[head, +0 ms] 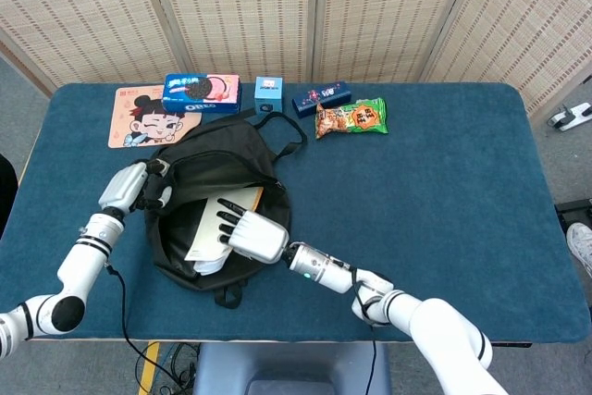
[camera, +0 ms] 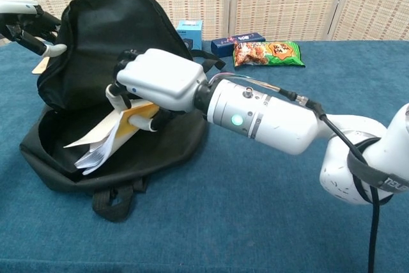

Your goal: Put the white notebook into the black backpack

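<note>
The black backpack (head: 215, 173) (camera: 108, 36) lies on the blue table with its mouth gaping toward the front. My left hand (head: 131, 186) (camera: 29, 25) grips the bag's upper flap at the left and holds it raised. Inside the opening, my right hand (head: 247, 234) (camera: 156, 84) grips the white notebook (head: 208, 227) (camera: 105, 139). The notebook tilts down into the bag, pages fanned at its lower end, its orange-edged corner under my fingers.
Along the table's back edge lie a cartoon mouse pad (head: 143, 117), an Oreo box (head: 201, 92), a small blue box (head: 268, 93), a dark blue box (head: 322, 97) and a green snack bag (head: 351, 117) (camera: 267, 53). A bag strap (camera: 112, 201) trails toward the front edge.
</note>
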Robot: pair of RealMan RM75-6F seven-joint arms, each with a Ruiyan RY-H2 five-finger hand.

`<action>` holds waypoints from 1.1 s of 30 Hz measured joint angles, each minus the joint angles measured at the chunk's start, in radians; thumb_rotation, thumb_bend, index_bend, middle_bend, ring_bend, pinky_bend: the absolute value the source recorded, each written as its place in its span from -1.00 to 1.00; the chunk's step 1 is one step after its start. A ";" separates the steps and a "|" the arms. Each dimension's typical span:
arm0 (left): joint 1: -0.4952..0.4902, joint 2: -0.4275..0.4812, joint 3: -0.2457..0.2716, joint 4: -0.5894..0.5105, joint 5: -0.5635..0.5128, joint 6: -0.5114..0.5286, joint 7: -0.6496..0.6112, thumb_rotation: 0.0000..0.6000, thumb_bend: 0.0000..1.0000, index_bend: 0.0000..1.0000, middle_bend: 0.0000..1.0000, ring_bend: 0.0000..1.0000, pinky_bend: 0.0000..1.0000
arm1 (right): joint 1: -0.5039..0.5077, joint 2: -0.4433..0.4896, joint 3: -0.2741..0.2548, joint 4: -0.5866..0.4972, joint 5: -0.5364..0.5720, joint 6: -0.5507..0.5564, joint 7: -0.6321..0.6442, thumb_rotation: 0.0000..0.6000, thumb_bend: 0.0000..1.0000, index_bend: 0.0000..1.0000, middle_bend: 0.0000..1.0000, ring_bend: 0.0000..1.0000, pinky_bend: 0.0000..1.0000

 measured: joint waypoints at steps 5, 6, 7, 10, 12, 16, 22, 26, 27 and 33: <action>0.005 0.017 0.000 -0.016 0.025 -0.009 -0.016 1.00 0.02 0.40 -0.39 -0.40 -0.82 | 0.009 -0.013 0.012 0.018 0.037 -0.047 0.008 1.00 0.10 0.24 -0.08 -0.58 -0.83; 0.005 0.021 0.001 -0.020 0.030 -0.011 -0.017 1.00 0.02 0.40 -0.39 -0.40 -0.82 | 0.012 -0.016 0.017 0.020 0.047 -0.059 0.008 1.00 0.10 0.24 -0.08 -0.58 -0.83; 0.006 0.024 0.001 -0.024 0.033 -0.011 -0.018 1.00 0.02 0.40 -0.39 -0.40 -0.82 | 0.014 -0.019 0.021 0.022 0.055 -0.066 0.008 1.00 0.10 0.24 -0.08 -0.58 -0.83; 0.007 0.031 0.003 -0.034 0.040 -0.012 -0.021 1.00 0.02 0.40 -0.39 -0.40 -0.82 | 0.024 -0.026 0.034 0.029 0.076 -0.089 -0.002 1.00 0.08 0.24 -0.08 -0.58 -0.83; 0.007 0.036 0.005 -0.041 0.043 -0.013 -0.021 1.00 0.02 0.40 -0.40 -0.40 -0.82 | 0.029 -0.031 0.039 0.033 0.086 -0.104 -0.016 1.00 0.06 0.24 -0.08 -0.58 -0.84; 0.007 0.044 0.009 -0.052 0.046 -0.014 -0.020 1.00 0.02 0.40 -0.40 -0.40 -0.82 | 0.035 -0.039 0.050 0.040 0.108 -0.131 -0.057 1.00 -0.01 0.20 -0.08 -0.58 -0.83; 0.007 0.050 0.013 -0.059 0.048 -0.010 -0.021 1.00 0.02 0.40 -0.40 -0.40 -0.82 | 0.032 -0.041 0.060 0.038 0.139 -0.165 -0.137 1.00 -0.28 -0.28 -0.16 -0.59 -0.83; 0.007 0.051 0.015 -0.060 0.047 -0.009 -0.021 1.00 0.02 0.39 -0.40 -0.40 -0.82 | 0.024 -0.036 0.065 0.024 0.156 -0.172 -0.194 1.00 -0.65 -0.61 -0.25 -0.63 -0.85; 0.007 0.050 0.015 -0.059 0.045 -0.009 -0.021 1.00 0.02 0.39 -0.40 -0.40 -0.82 | 0.021 -0.033 0.066 0.015 0.162 -0.175 -0.211 1.00 -0.74 -0.66 -0.27 -0.65 -0.85; 0.011 0.052 0.020 -0.059 0.044 -0.006 -0.023 1.00 0.01 0.36 -0.40 -0.40 -0.82 | -0.007 0.006 0.061 -0.058 0.178 -0.182 -0.266 1.00 -1.00 -0.83 -0.40 -0.70 -0.88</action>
